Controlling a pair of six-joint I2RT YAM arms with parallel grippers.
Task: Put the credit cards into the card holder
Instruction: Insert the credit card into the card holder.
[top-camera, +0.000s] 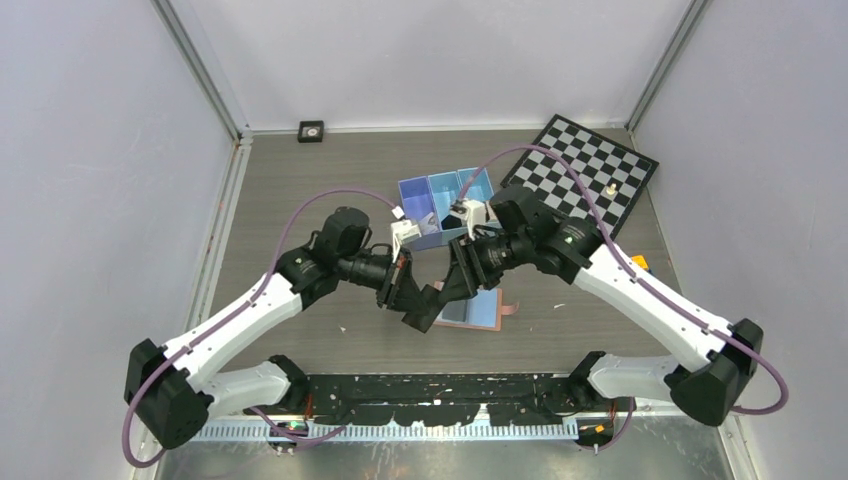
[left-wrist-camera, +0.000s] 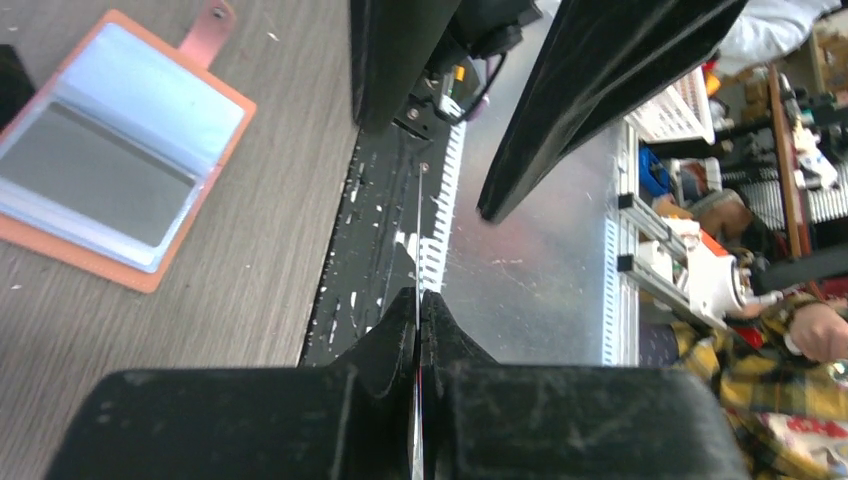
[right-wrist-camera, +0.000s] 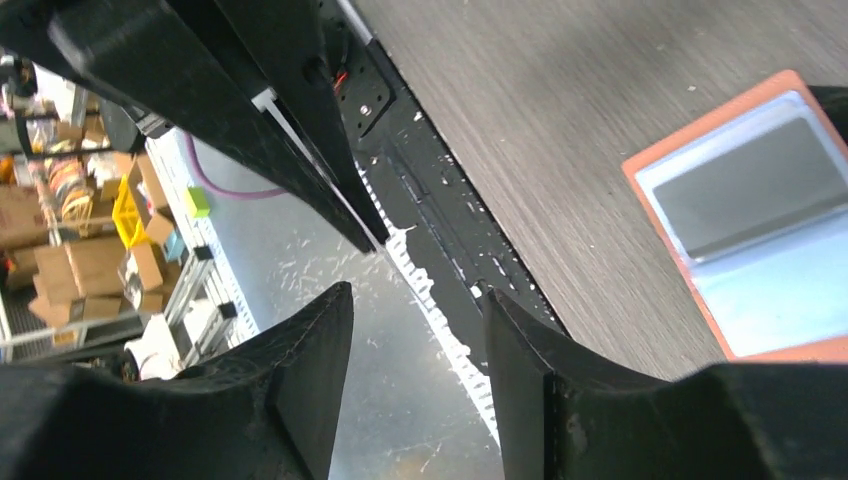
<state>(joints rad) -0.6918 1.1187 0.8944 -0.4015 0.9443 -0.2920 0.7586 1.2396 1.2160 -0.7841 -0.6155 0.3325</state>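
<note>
While the left gripper (left-wrist-camera: 420, 300) pinches a card (left-wrist-camera: 418, 225) edge-on, jaws closed tight on it, the right gripper (right-wrist-camera: 420, 330) faces it tip to tip, jaws wide and holding nothing. The holder (left-wrist-camera: 160, 100) lies open on the table (left-wrist-camera: 280, 200), just beside both grippers, blue lining up.

No text, label, brand name, number or sign is showing legibly in any of the three views; whatever print may be lying on distant background clutter is appearing too blurred to read.
</note>
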